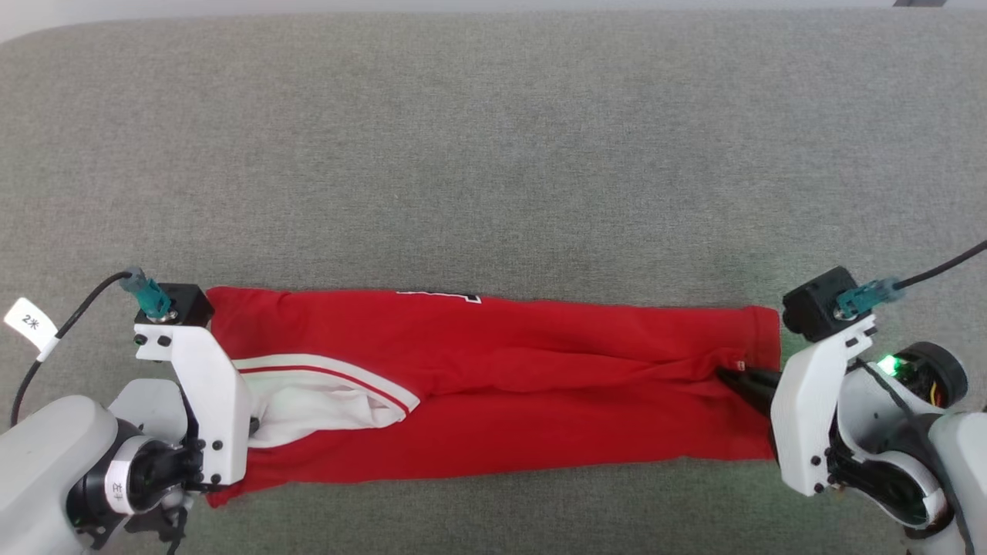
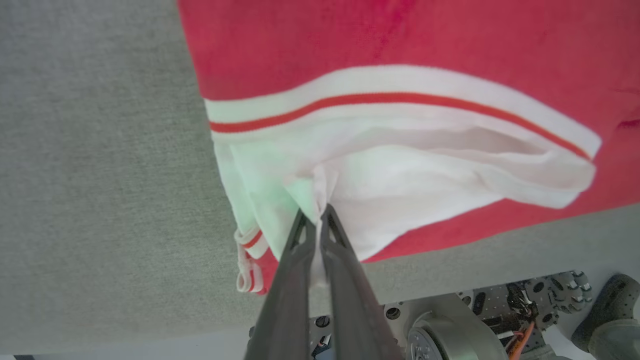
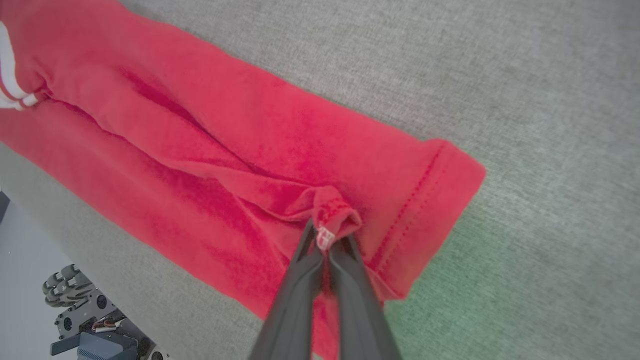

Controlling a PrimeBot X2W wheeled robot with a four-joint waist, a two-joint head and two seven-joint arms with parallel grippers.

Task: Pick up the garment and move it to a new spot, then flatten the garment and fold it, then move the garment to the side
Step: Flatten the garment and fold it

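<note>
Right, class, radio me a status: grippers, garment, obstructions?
Left gripper shut on garment's white sleeve. Right gripper shut on red hem. Garment lies folded lengthwise; nothing blocking.

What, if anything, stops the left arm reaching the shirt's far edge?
Probably not yet: nothing lies across the garment, but the left fingers are shut on its white sleeve and must release first.

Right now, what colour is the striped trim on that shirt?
The trim on the garment is white with one thin red stripe; clearest in the left wrist view.
</note>
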